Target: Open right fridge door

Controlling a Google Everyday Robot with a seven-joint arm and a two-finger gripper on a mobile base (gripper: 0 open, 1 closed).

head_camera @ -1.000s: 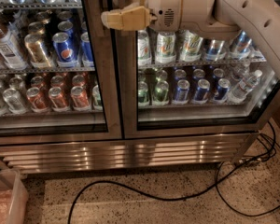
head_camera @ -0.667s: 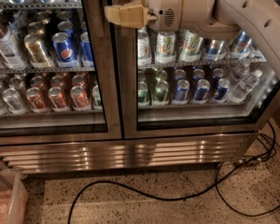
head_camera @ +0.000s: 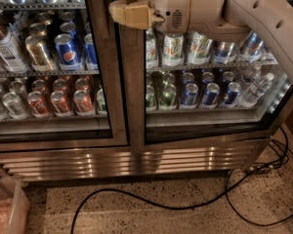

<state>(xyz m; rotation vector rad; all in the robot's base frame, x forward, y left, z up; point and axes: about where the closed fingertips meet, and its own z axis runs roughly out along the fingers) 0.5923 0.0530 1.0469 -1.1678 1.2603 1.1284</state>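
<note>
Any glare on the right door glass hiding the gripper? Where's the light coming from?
Camera view: light comes from inside the fridge, brightest in a strip at the outer edge of the right fridge door; its glass shows little glare, the cans read plainly; the gripper, at the steel frame between the doors near the top, is evenly lit; the base grille carries bright streaks.

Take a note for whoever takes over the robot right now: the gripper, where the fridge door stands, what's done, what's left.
Gripper: high up, pointing left, in front of the centre frames at the inner edge of the right fridge door. It has hold of the edge.
Right fridge door: looks slightly ajar.
Done: gripper is at the door edge.
Left: keep hold of the edge and swing the door further open.
Mind the black cable on the floor in front.
</note>
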